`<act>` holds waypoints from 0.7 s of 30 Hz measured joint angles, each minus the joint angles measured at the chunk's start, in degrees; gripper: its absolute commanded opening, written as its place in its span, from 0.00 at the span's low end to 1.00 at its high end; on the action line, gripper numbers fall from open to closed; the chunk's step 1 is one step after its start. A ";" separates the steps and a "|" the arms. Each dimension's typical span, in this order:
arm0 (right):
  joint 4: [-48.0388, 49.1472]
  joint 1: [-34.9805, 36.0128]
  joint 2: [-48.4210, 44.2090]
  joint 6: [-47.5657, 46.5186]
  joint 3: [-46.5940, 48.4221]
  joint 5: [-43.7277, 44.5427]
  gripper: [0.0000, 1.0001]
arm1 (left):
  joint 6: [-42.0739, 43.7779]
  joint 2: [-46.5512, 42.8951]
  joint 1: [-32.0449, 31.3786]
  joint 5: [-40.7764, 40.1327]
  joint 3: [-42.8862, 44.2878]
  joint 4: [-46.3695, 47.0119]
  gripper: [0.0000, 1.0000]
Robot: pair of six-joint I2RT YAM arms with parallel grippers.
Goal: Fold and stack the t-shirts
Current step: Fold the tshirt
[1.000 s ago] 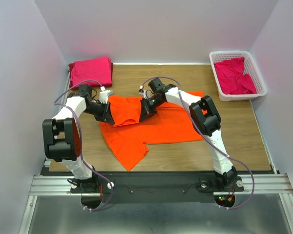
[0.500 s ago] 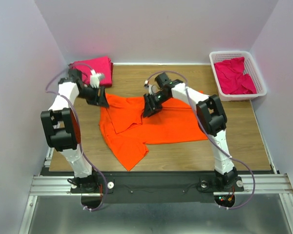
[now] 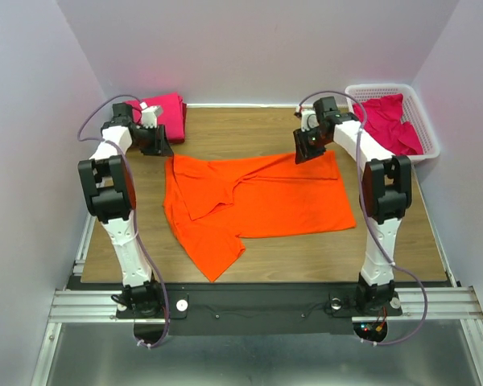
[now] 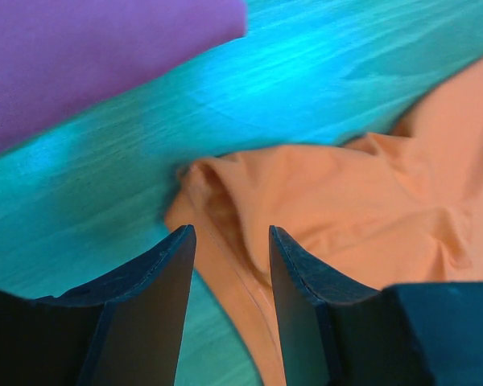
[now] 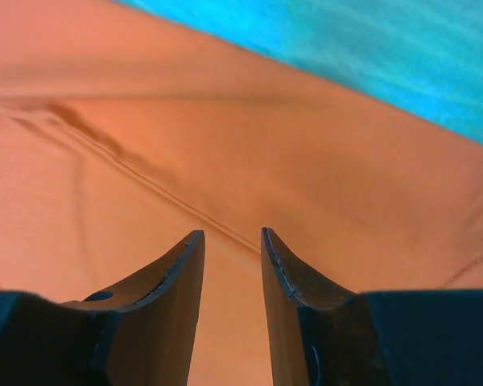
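Orange t-shirt (image 3: 258, 197) lies spread at frame centre, one side folded in. Left gripper (image 3: 157, 143) and right gripper (image 3: 308, 147) hover over its upper corners, jaws parted and empty, probably to pinch them for the next fold. Folded magenta t-shirt (image 3: 154, 112) sits upper left, starting the stack.

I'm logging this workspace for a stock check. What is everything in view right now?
orange t-shirt: one, bright orange, spread on the middle of the table, left side folded over
folded t-shirts: one pile, number unclear, magenta-pink, far left corner of the table
basket: one, white, far right corner
loose t-shirts: number unclear, magenta-pink, crumpled in the basket
table: one, brown wood
rail: one, grey metal, along the near edge
left arm: white and black, reaching far left
right arm: white and black, reaching far right
left gripper: dark, open, over the orange t-shirt's far left corner
right gripper: dark, open, over its far right corner
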 measured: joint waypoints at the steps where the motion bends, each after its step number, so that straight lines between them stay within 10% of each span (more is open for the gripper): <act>1: -0.39 0.48 0.28 -0.94 -0.52 1.55 0.39 | -0.37 0.61 -0.02 -0.46 -0.33 0.68 0.49; 21: -1.40 -0.44 4.94 -11.02 -2.32 10.88 0.40 | -3.23 3.82 -0.07 -6.40 -4.98 7.21 0.00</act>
